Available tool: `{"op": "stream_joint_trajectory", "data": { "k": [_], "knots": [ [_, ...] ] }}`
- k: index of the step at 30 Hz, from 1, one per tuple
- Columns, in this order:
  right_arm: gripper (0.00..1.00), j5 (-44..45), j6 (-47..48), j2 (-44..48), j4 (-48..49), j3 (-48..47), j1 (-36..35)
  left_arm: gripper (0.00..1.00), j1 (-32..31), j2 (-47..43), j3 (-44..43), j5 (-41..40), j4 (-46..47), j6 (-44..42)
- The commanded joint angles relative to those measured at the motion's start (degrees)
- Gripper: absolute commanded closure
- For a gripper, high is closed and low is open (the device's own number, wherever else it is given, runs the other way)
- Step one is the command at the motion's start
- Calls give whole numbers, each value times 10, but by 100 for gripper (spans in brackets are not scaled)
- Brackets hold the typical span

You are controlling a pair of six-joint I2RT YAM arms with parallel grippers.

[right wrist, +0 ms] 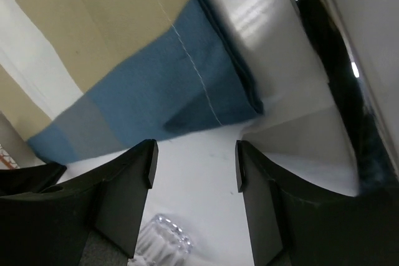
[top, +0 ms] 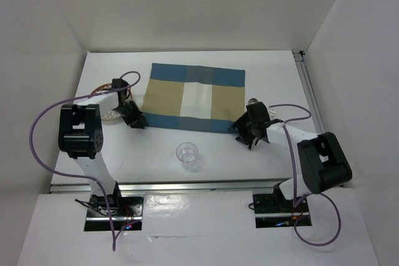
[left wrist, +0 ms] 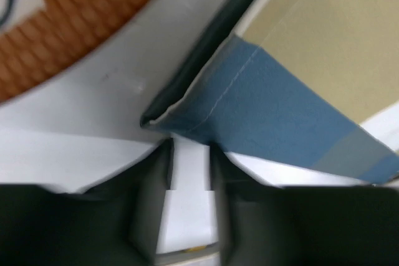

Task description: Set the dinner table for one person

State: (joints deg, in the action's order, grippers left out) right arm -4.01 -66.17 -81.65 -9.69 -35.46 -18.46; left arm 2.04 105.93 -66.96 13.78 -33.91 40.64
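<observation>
On the desk [top: 149, 154] the placemat [top: 193, 99] lies mid-back, with the glass [top: 187, 154] standing before it and the plate [top: 111, 115] just left of it.

The white dinner table [top: 149, 160] carries a blue-and-tan striped placemat [top: 193, 98] toward its far middle, a clear glass [top: 187, 154] nearer, and what looks like an orange-rimmed plate [top: 111, 114] at left.

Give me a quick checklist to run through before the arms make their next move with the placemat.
1. Left tool open and empty: ok, tips just short of a placemat corner.
2. Right tool open and empty: ok.
3. Placemat square to the dinner table: not ok, slightly skewed.
4. Placemat corners lying flat: cannot tell.
5. Glass clear of both tools: ok, standing apart.
6. Plate unobstructed: not ok, left arm overhangs it.
</observation>
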Motion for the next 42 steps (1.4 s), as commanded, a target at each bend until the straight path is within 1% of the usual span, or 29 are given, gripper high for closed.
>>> {"op": "stream_joint_trajectory", "data": {
  "k": [1,2,3,4,5,7,8,9,10,12,15,17,20,21,24,25,27,28,29,30,31,32,34,37,40,41,42],
  "knots": [
    [37,27,-14,-33,33,-28,4,67,-3,22,-3,2,22,2],
    [38,32,-19,-39,33,-28,4,75,-3,30,-9,2,22,2],
    [42,38,-19,-49,40,-34,4,95,-3,30,-9,8,22,7],
    [54,48,-19,-54,40,-39,4,100,-3,37,-15,8,22,8],
    [64,59,-10,-60,40,-55,4,100,-3,44,-26,14,15,8],
    [79,72,22,-82,30,-84,9,100,-3,44,-41,14,5,1],
    [96,77,32,-90,21,-101,18,100,-3,44,-50,14,-1,-5],
    [100,77,44,-103,14,-140,26,100,-3,37,-69,14,-14,-5],
    [100,77,68,-108,7,-158,26,100,-3,31,-78,14,-19,-5],
    [100,84,87,-108,-3,-205,33,100,-3,17,-105,14,-32,-11],
    [100,97,112,-108,-26,-245,33,100,-3,-13,-141,9,-60,-18],
    [100,103,130,-82,-32,-252,33,100,-3,-40,-147,9,-71,-32],
    [100,103,141,-45,-32,-247,33,100,2,-63,-154,14,-77,-45],
    [100,91,141,-35,-32,-241,33,100,2,-76,-154,14,-82,-45],
    [100,67,141,-8,-27,-212,33,100,2,-86,-131,20,-82,-51],
    [100,67,141,-1,-27,-194,33,100,2,-92,-109,20,-73,-51],
    [100,61,141,-1,-27,-179,33,100,-3,-92,-89,14,-68,-41],
    [100,61,141,-1,-27,-166,33,98,-3,-74,-73,14,-68,-41],
    [100,61,141,-1,-27,-160,33,85,-3,-66,-65,14,-63,-31],
    [100,56,141,-1,-27,-160,33,62,-3,-59,-58,14,-57,-31],
    [100,56,141,4,-27,-153,33,49,-9,-49,-45,6,-46,-26],
    [100,51,141,4,-27,-153,33,34,-14,-49,-45,5,-41,-26],
    [100,51,141,10,-27,-146,33,29,-20,-35,-38,-2,-29,-26],
    [100,51,147,10,-27,-146,33,29,-20,4,-44,-18,-15,-21],
    [100,51,147,10,-32,-146,33,34,-26,44,-56,-6,2,-21],
    [100,51,147,10,-32,-146,33,41,-26,52,-62,-6,2,-15],
    [100,51,147,10,-32,-146,33,45,-26,58,-63,-6,2,-15]
  ]
}}
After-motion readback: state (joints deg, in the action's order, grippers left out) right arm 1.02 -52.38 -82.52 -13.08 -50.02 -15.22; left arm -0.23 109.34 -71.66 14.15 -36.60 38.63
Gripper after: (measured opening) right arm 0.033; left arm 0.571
